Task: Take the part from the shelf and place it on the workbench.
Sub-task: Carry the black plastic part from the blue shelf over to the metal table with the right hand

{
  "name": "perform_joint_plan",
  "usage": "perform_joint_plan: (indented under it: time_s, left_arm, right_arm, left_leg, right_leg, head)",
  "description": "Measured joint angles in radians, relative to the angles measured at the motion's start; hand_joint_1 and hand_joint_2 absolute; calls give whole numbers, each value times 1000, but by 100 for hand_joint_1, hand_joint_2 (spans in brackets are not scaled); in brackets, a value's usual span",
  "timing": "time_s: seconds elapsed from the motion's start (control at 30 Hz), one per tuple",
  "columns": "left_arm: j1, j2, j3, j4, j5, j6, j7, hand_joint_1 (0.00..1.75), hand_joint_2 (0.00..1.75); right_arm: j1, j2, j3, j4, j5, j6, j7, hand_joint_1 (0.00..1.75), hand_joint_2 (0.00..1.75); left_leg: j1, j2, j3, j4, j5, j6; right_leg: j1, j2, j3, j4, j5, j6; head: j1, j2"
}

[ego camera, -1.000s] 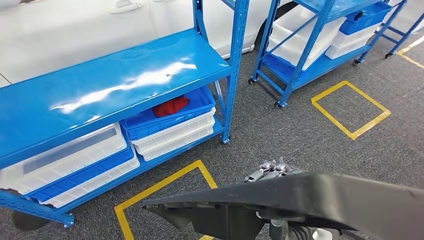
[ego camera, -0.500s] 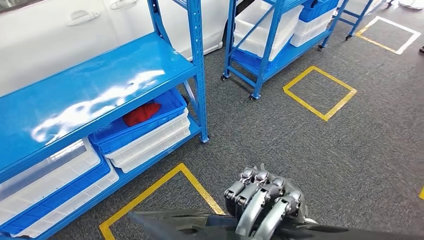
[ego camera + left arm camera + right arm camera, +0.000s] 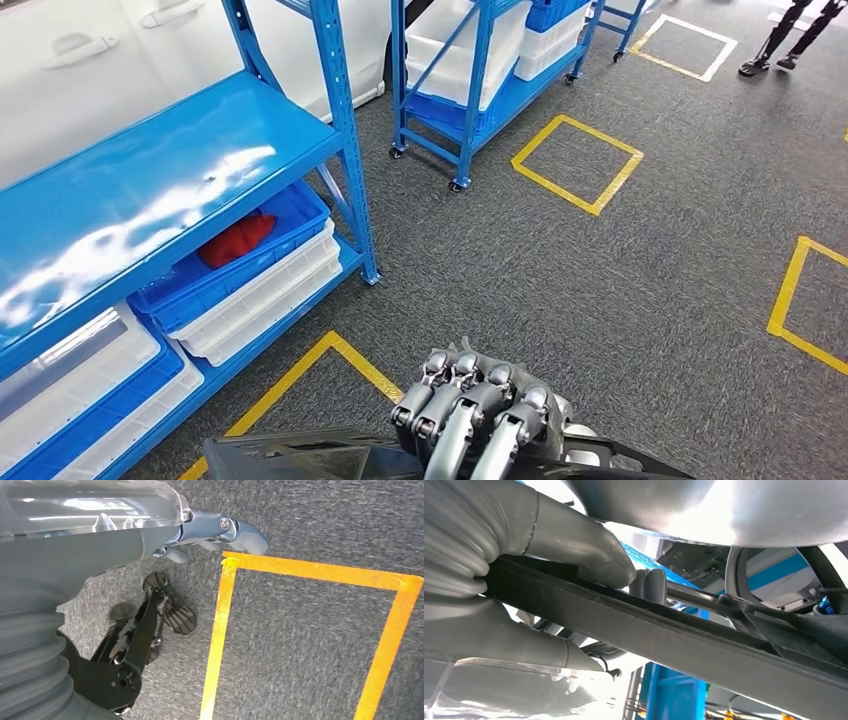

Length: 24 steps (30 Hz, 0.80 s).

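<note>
A long black plastic part (image 3: pixel 300 460) lies across the bottom of the head view. My right hand (image 3: pixel 480 420) grips it from below, fingers curled over its edge. Close up in the right wrist view, the thumb and fingers (image 3: pixel 574 545) clamp the part's black rim (image 3: pixel 674 635). The blue shelf (image 3: pixel 150 170) stands to my left, apart from the part. My left hand (image 3: pixel 220 530) hangs over the grey carpet with its fingers apart and nothing in it.
Under the blue shelf sit white and blue bins, one holding a red item (image 3: pixel 235 240). A blue wheeled rack (image 3: pixel 470 70) stands farther back. Yellow tape squares (image 3: pixel 575 165) mark the carpet. A person's legs (image 3: pixel 790 35) show at the far right.
The camera has swung right, so shelf and racks slid left in the picture. The black part sits lower in the head view and my right hand on it shows more fully.
</note>
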<state>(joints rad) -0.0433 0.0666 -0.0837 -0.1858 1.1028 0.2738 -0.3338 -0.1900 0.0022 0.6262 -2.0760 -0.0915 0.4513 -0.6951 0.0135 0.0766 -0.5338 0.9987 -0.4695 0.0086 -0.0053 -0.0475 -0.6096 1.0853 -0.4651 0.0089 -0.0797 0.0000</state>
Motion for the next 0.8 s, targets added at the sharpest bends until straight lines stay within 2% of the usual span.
perform_joint_plan:
  time_s: [0.03,0.07,0.13,0.17,0.23,0.27,0.3,0.33,0.37,0.4,0.43,0.47,0.53,0.57,0.6,0.63,0.67,0.7,0.73,0.8]
  left_arm:
    - [0,-2,7,0,0,9,4,0,175]
    - [0,-4,13,0,0,17,8,0,175]
    - [-2,-7,21,0,0,30,17,0,175]
    - [-4,-9,24,0,0,36,20,0,175]
    - [-5,-10,31,0,0,49,26,0,175]
    - [-4,-10,34,0,0,56,28,0,175]
    - [-3,-10,37,0,0,63,29,0,175]
    - [-1,-10,39,0,0,70,30,0,175]
    - [0,-11,40,0,0,75,32,0,175]
    - [1,-11,41,0,1,80,34,0,175]
    - [1,-11,42,0,1,83,35,0,175]
    - [1,-11,43,0,1,85,36,0,175]
    - [1,-10,43,0,0,83,33,0,175]
    - [0,-10,43,-1,0,78,30,0,175]
    - [-1,-10,43,-1,0,69,25,0,175]
    - [-3,-10,43,-1,0,56,18,0,175]
    - [-4,-10,42,-1,0,40,10,0,175]
    - [-5,-10,41,-1,0,22,2,0,175]
    - [-3,-10,39,-1,0,4,-7,0,175]
    - [5,-10,37,-1,0,-33,-22,0,175]
  right_arm:
    - [-9,3,10,5,-3,-7,0,175,175]
    - [-17,6,21,10,-6,-14,1,175,175]
    - [-28,9,39,17,-12,-28,1,175,175]
    - [-33,10,47,20,-15,-35,1,175,175]
    - [-46,11,63,26,-21,-52,1,175,175]
    - [-53,11,72,30,-23,-62,1,175,175]
    - [-61,12,83,36,-27,-75,1,175,175]
    - [-69,12,94,42,-32,-90,0,175,175]
    - [-78,12,104,48,-37,-105,0,175,175]
    - [-87,12,114,55,-44,-120,0,175,175]
    - [-97,11,123,62,-50,-137,0,175,175]
    - [-110,11,132,69,-56,-156,0,175,175]
    - [-136,10,147,84,-66,-201,3,175,175]
    - [-145,10,153,90,-68,-219,6,175,175]
    - [-150,10,158,94,-67,-232,8,175,175]
    - [-150,9,162,96,-63,-239,11,175,175]
    - [-148,7,166,97,-56,-242,11,175,175]
    - [-146,4,168,98,-49,-241,11,175,175]
    - [-144,1,170,99,-44,-238,9,175,175]
    - [-143,-7,169,104,-44,-218,3,175,175]
  left_leg:
    - [-2,8,2,1,-2,-5]
    - [-5,17,3,1,-4,-11]
    - [-6,36,8,1,-7,-23]
    - [-5,32,8,8,-13,-28]
    - [-1,-11,-15,71,-56,-37]
    - [1,-40,-42,132,-91,-41]
    - [1,-57,-75,202,-125,-43]
    - [1,-64,-103,262,-147,-45]
    - [1,-67,-120,294,-150,-46]
    - [2,-68,-121,289,-132,-46]
    - [4,-72,-103,244,-97,-46]
    - [6,-85,-74,174,-54,-45]
    - [10,-123,-27,54,-5,-40]
    - [10,-136,-17,26,1,-36]
    - [8,-139,-15,20,-3,-31]
    - [9,-131,-15,19,-1,-25]
    - [9,-120,-14,15,2,-18]
    - [10,-109,-13,11,6,-11]
    - [11,-96,-12,6,8,-4]
    - [7,-71,-13,5,9,5]
  right_leg:
    - [5,-16,22,-44,10,-7]
    - [10,-24,30,-64,11,-13]
    - [12,-3,27,-69,12,-24]
    - [11,7,28,-73,15,-30]
    - [4,27,31,-81,22,-42]
    - [2,37,30,-82,24,-45]
    - [1,49,29,-81,25,-47]
    - [2,62,29,-81,25,-48]
    - [2,76,29,-81,26,-48]
    - [2,90,29,-79,26,-48]
    - [1,103,30,-78,26,-47]
    - [1,117,30,-75,25,-44]
    - [2,140,23,-64,23,-34]
    - [2,149,18,-60,23,-27]
    - [1,158,13,-59,26,-20]
    - [0,167,9,-60,29,-13]
    - [0,164,7,-58,27,-8]
    - [1,148,0,-45,18,-4]
    - [2,124,-17,-12,-3,0]
    - [1,73,-75,106,-66,4]
  head:
    - [0,0]
    - [0,0]
    - [0,0]
    - [0,0]
    - [0,0]
    - [0,0]
    - [0,0]
    - [0,0]
    - [0,0]
    - [0,0]
    - [0,0]
    - [0,0]
    - [0,0]
    - [0,0]
    - [0,0]
    - [0,0]
    - [0,0]
    - [0,0]
    - [0,0]
    - [0,0]
